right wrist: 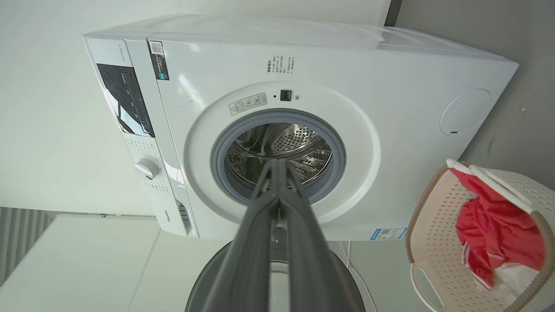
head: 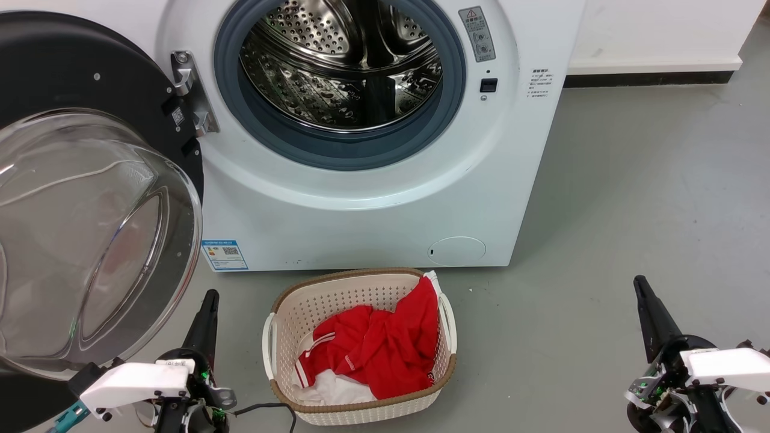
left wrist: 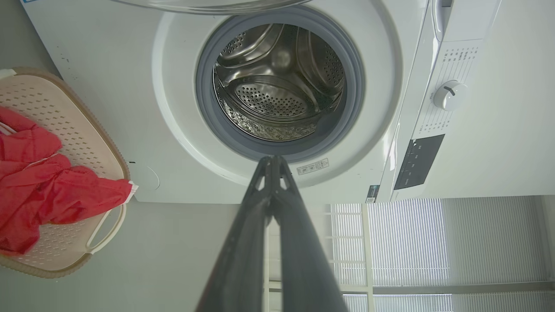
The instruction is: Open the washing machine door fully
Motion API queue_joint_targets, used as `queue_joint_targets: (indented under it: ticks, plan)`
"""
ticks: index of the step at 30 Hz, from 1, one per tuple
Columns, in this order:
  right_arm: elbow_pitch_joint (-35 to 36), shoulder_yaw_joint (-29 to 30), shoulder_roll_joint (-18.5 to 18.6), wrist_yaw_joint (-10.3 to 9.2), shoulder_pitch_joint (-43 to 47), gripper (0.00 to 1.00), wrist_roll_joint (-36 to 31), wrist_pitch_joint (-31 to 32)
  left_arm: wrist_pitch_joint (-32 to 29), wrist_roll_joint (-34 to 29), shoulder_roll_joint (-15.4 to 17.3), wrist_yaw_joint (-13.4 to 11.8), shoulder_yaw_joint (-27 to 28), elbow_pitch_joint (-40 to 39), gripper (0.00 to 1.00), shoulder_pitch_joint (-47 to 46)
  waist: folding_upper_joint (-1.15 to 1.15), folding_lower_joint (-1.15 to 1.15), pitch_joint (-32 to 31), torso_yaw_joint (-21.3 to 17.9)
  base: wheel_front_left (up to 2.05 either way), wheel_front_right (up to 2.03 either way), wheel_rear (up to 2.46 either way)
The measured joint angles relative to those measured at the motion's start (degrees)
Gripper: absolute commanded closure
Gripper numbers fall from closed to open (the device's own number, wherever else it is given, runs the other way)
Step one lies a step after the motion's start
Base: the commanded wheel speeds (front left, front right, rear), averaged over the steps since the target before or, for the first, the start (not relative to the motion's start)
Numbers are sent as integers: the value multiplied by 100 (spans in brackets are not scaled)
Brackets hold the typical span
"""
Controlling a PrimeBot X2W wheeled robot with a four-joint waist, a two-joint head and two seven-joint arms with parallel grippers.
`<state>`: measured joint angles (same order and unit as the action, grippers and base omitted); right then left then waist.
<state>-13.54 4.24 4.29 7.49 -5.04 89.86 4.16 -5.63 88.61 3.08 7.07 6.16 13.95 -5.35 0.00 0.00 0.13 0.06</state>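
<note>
Fingers are pressed together, nothing held, on the left gripper (head: 209, 299) at lower left and the right gripper (head: 639, 284) at lower right. The door (head: 90, 198), swung wide at left, maybe fully, is judged heavy and stiff. Its black rim (head: 54, 66), not the slippery glass (head: 72, 258), should be pushed.

Soft, bright, even indoor light fills all three views and casts no hard shadows; the grey floor (head: 631, 198) darkens only faintly along the base of the washing machine (head: 373, 228). The head view is sharp throughout. The glass bowl of the washing machine door (head: 78, 240) carries pale streaks of glare and milky reflections. The steel drum (head: 343, 72) glints with highlights between dark patches. Both wrist views bend straight lines near their edges, so the machine's sides lean and curve. In the left wrist view pale window blinds (left wrist: 407, 242) glow with light. The fingers (left wrist: 243, 260) of the left gripper (left wrist: 273, 161) are soft and out of focus near the lens, as are those (right wrist: 251, 251) of the right gripper (right wrist: 277, 164).
</note>
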Motion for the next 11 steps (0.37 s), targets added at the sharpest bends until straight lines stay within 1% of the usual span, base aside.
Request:
queue_joint_targets:
  ticks: [11]
  plan:
    - [-35, 54, -8, 0, -68, 100, 396, 93, -93, 377, -19, 34, 34, 12, 100, -62, 0, 0, 5, -6, 0, 0, 0]
